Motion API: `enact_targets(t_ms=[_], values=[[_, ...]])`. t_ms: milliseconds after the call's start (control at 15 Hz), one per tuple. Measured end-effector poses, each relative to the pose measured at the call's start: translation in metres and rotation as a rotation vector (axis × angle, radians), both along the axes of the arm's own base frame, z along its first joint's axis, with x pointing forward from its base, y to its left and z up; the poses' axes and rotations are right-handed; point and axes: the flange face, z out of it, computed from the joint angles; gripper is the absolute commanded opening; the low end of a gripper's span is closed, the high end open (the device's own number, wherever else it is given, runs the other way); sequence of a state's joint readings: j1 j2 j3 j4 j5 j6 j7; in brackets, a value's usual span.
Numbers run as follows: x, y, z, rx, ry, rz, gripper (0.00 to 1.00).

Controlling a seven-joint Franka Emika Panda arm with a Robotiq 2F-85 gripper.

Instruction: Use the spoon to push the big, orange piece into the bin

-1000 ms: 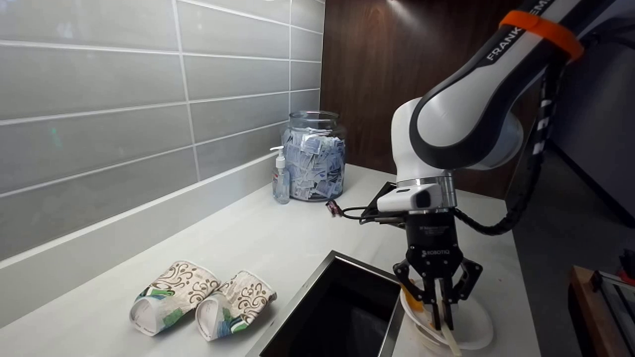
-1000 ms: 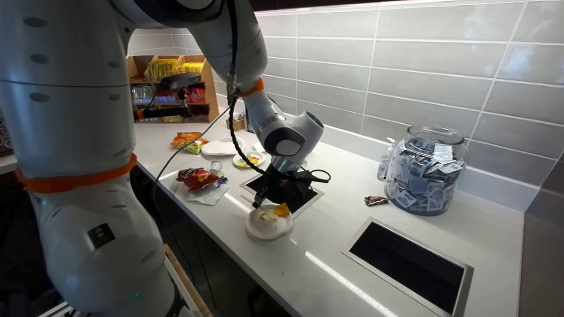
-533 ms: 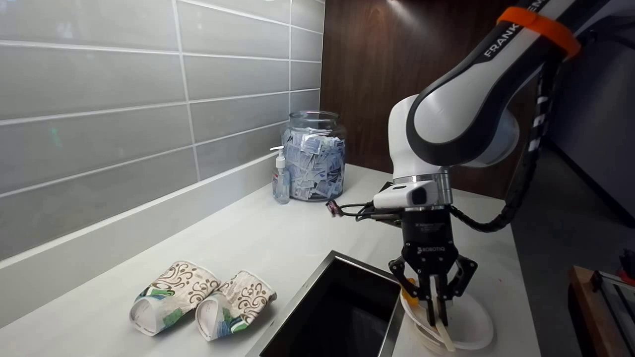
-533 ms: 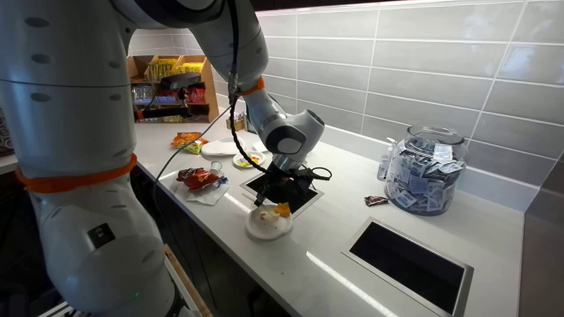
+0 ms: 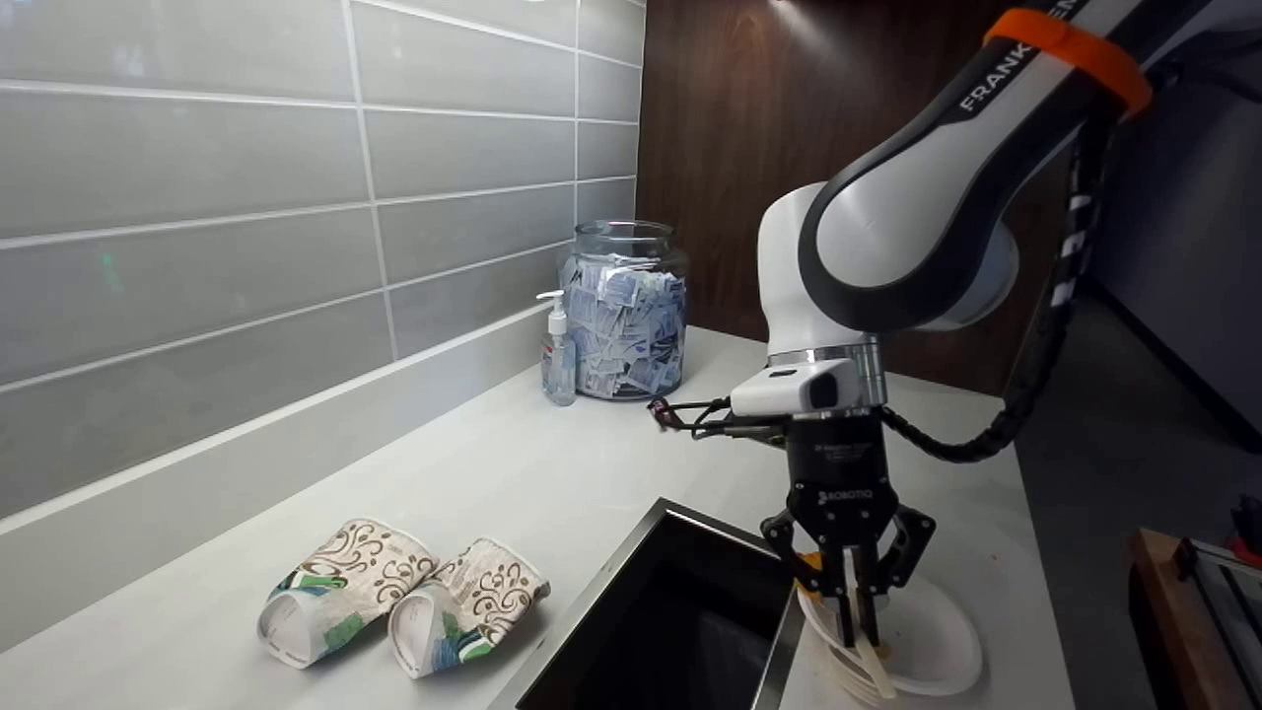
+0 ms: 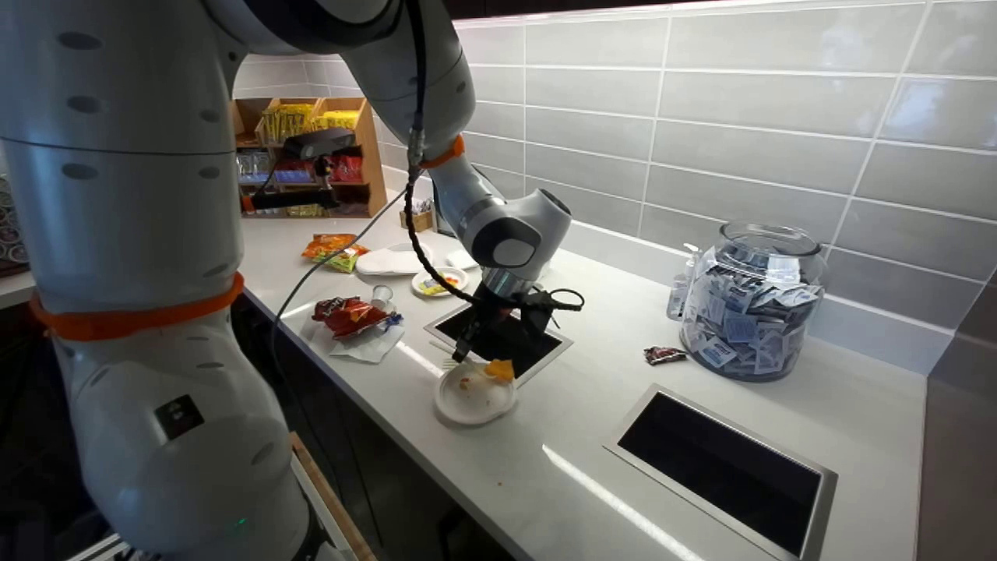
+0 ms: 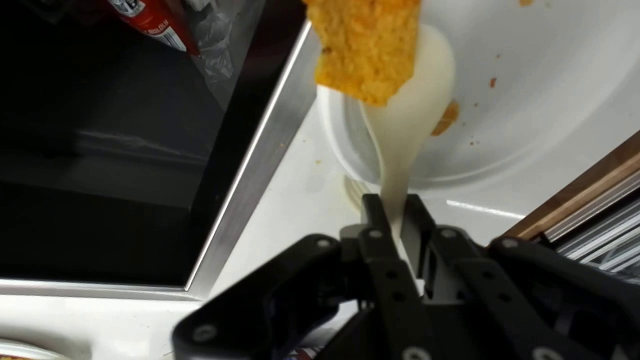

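My gripper (image 7: 392, 205) is shut on the handle of the pale spoon (image 7: 407, 125), with the spoon reaching over the plate. The spoon also shows in an exterior view (image 5: 874, 666). The orange piece (image 7: 367, 50) overlaps the spoon's bowl in the wrist view and covers part of it. It sits at the bin-side rim of the white plate (image 6: 479, 407), as an exterior view shows (image 6: 500, 369). In another exterior view the gripper (image 5: 858, 636) partly hides the piece (image 5: 808, 562). The bin is the dark opening with a metal rim (image 5: 596, 600) beside the plate; its rim also shows in the wrist view (image 7: 262, 165).
A red wrapper (image 7: 155, 25) lies inside the bin. A fork (image 7: 353, 192) lies by the plate. Two paper cups (image 5: 355, 582) lie beyond the bin. A second black opening (image 6: 724, 467), a glass jar (image 6: 755, 312) and snack bags (image 6: 350, 315) are also on the counter.
My gripper and the spoon have moved toward the bin, leftward in an exterior view. The orange piece has shifted slightly at the plate's rim and is more hidden behind the gripper there.
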State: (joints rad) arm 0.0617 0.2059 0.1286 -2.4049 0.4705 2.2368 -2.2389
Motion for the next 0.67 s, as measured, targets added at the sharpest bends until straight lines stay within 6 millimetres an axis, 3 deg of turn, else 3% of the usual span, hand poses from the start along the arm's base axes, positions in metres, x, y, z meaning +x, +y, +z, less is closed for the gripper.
enact_targets(t_ms=[667], values=[[0.0107, 0.0110, 0.0101, -0.044, -0.033, 0.064, 0.03]])
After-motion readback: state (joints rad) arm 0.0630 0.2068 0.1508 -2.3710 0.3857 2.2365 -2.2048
